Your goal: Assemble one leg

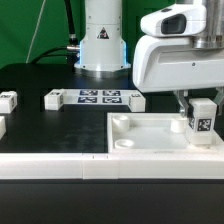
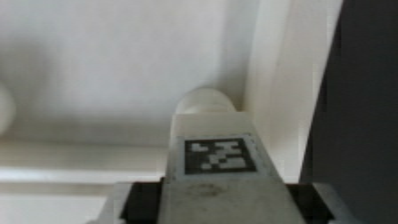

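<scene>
Exterior view: at three o'clock, the gripper (image 1: 201, 108) is clamped on the leg (image 1: 203, 118), holding it upright over a corner of the panel (image 1: 140, 150). Likely risk: a slight tilt could miss the corner hole, so the leg jams or slips.
</scene>
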`<state>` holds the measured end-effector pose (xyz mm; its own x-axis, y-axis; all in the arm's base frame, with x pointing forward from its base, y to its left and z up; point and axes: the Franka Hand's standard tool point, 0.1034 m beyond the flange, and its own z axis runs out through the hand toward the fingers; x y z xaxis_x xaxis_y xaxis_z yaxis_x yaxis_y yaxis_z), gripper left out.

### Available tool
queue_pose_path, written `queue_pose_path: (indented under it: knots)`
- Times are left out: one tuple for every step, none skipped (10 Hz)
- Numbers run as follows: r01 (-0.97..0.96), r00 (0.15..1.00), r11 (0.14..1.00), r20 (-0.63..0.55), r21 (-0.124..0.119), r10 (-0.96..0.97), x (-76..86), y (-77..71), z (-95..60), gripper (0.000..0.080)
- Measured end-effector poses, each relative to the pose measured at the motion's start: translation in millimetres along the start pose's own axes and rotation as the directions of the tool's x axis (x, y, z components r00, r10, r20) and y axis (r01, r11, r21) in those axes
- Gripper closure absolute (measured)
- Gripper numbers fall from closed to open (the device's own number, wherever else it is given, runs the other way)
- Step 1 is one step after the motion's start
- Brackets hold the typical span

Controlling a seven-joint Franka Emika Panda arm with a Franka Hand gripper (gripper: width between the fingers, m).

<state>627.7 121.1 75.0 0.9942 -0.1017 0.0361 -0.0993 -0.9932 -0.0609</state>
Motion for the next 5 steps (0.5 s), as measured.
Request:
queue_pose_path:
  knots:
    - [-0.149, 0.989, 0.989, -0.007, 0.006, 0.15, -1.3, -0.2, 0.4, 0.0509]
    - [-0.298, 0.955, 0.955, -0.01, 0.011, 0.298, -1.0, -0.2, 0.6, 0.0509]
    - [-0.392, 0.92, 0.92, -0.014, 0.015, 0.392, -1.1, -0.3, 0.8, 0.0509]
    - [-0.531, 0.847, 0.847, -0.005, 0.024, 0.532, -1.0, 0.0, 0.9, 0.0509]
    - [-0.633, 0.774, 0.774, 0.003, 0.031, 0.633, -0.9, 0.0, 1.1, 0.0509]
